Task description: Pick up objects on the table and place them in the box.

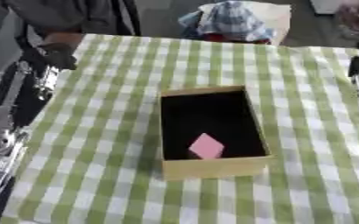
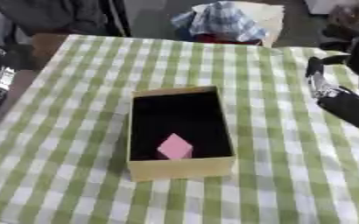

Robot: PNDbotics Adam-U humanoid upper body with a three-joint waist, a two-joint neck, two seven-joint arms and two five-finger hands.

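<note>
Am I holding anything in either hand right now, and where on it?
Nothing visibly held. The pink block lies inside the box. Left arm and right arm sit at the table edges; their fingers can't be made out.

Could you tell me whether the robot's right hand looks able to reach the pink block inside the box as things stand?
Probably yes: the box is open on top, nothing covers the pink block, and bare tablecloth separates it from the right hand.

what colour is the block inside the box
Pink block, clearest in the left eye view.
</note>
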